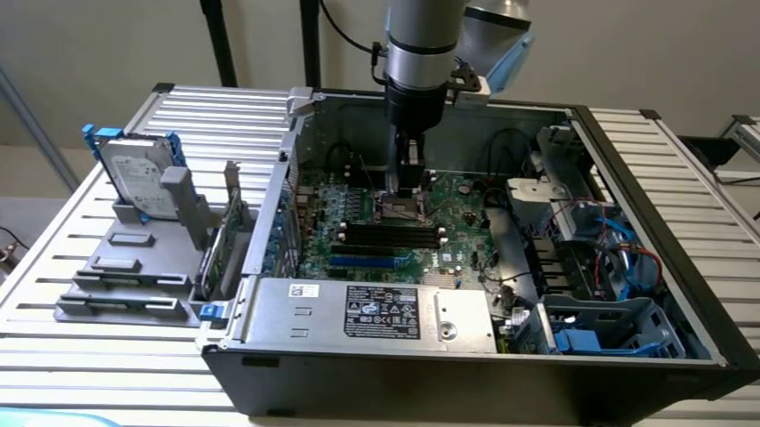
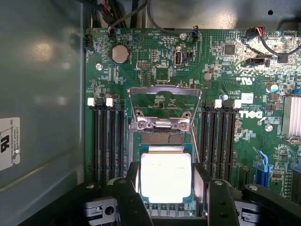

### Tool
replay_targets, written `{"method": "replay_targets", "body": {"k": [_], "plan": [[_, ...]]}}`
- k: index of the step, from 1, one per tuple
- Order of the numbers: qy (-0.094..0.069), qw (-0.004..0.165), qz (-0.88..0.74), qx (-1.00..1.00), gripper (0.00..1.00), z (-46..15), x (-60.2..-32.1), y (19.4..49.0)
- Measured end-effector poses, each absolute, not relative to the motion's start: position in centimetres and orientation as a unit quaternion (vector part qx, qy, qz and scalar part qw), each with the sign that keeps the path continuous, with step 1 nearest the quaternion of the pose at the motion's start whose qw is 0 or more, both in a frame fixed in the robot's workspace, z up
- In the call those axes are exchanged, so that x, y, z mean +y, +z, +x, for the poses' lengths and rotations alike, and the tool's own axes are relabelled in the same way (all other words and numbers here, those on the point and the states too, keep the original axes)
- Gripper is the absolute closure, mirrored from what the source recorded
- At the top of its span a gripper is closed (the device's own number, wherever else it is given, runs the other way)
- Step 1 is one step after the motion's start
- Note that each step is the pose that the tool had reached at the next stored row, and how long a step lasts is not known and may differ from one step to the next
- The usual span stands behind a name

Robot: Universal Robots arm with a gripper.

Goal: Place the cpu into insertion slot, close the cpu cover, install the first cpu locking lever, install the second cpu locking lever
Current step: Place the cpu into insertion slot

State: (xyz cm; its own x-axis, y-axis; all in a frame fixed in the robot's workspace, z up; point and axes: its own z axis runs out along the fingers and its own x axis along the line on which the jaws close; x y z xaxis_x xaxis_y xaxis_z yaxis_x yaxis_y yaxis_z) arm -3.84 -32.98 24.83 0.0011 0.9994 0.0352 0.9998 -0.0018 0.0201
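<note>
Pale tan-silver cpu [image 2: 165, 176]; silvery cpu cover [image 2: 163, 106]; green circuit board [image 2: 155, 56]; black gripper [image 2: 167, 197].

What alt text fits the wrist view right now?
A pale square cpu sits between the open pincer's two black fingers, over the insertion slot on a green motherboard. The cpu cover stands flipped up behind the slot, with black memory slots on both sides.
</note>
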Motion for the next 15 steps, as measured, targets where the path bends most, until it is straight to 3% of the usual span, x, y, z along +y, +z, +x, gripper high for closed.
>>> {"method": "replay_targets", "body": {"k": [15], "plan": [[-0.016,0.01,-0.708,-0.706,0.46,-3.8,-32.6,22.8]]}}
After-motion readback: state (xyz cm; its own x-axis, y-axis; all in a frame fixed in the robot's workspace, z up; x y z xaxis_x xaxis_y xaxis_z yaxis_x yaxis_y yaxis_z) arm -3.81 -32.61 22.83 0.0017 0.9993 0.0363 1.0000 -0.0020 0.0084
